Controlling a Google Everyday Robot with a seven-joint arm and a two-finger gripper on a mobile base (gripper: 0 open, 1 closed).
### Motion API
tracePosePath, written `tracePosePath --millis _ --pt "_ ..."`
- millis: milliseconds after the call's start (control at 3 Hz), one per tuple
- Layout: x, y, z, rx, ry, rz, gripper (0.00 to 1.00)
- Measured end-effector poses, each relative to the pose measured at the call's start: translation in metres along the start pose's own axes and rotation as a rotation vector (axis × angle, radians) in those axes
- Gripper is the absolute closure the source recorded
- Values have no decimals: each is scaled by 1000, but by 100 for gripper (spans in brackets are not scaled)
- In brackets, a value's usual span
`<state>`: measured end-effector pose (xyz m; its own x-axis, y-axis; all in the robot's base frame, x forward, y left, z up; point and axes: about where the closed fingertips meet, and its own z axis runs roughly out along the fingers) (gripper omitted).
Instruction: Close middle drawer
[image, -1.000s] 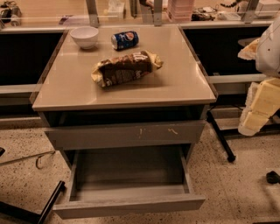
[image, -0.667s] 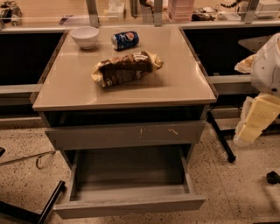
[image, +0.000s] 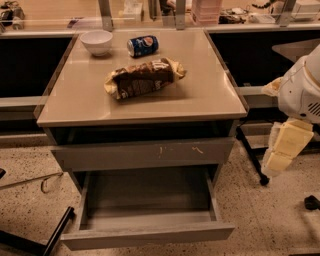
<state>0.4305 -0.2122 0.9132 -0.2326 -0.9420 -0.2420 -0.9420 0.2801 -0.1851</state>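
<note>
The middle drawer (image: 147, 235) is pulled far out at the bottom of the cabinet. Its plain grey front faces me and its shallow grey box interior (image: 147, 195) is empty. Above it is the taller grey front with pale scratch marks (image: 142, 154), which sits nearly flush. My gripper (image: 280, 150), pale yellow on a white arm, hangs at the right of the cabinet. It is higher than the cabinet top, apart from the cabinet, and touches nothing.
On the beige cabinet top (image: 210, 95) are a white bowl (image: 96, 41), a blue can on its side (image: 143, 45) and a brown snack bag (image: 142, 78). A black leg (image: 250, 155) slants down at the right. A black bar (image: 57, 232) lies on the floor at the lower left.
My gripper and arm have moved down and slightly left along the cabinet's right side. The drawer and the things on top have not moved.
</note>
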Motion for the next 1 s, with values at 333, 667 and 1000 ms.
tracePosePath --millis 333,667,1000 --pt "10 15 32 -31 -48 32 0" --pt "17 46 83 -52 -134 79 0" --pt "16 75 137 -113 -170 97 0"
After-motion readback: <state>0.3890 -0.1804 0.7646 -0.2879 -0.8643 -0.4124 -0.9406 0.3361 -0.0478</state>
